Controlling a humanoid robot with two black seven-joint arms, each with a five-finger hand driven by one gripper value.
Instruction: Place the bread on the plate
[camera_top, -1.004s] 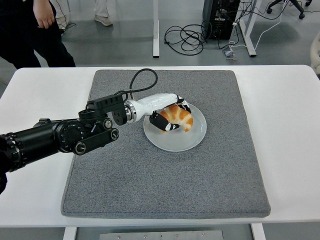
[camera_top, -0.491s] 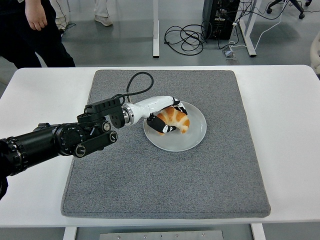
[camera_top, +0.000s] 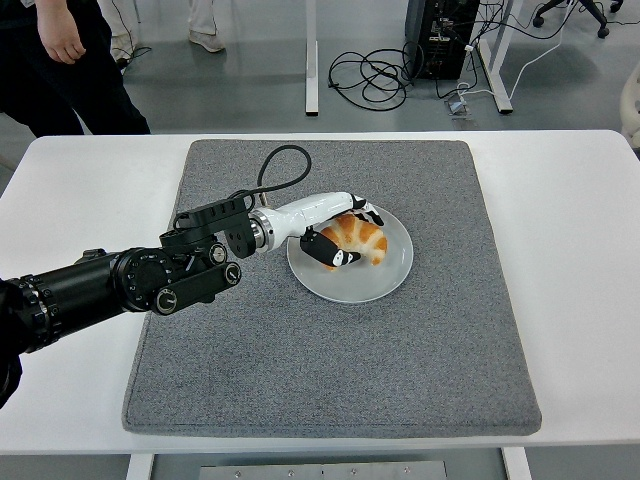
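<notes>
A golden croissant-shaped bread (camera_top: 360, 238) lies near the middle of a white round plate (camera_top: 385, 275) in the middle of the grey mat. My left hand (camera_top: 342, 235), white with black fingertips, reaches in from the left and curls around the bread's left side. Its thumb sits below the bread and its fingers (camera_top: 368, 211) lie over the top. The bread rests on the plate's surface. The black left arm (camera_top: 120, 285) stretches low across the mat's left side. No right arm shows.
The grey mat (camera_top: 400, 370) covers most of the white table (camera_top: 580, 250). A black cable (camera_top: 280, 165) loops up from the left wrist. A person in dark clothes (camera_top: 60, 60) stands beyond the table's far left corner.
The left hand and bread shifted slightly left, then back right on the plate, with the grasp unchanged. The person's hand at the top left moved a little.
</notes>
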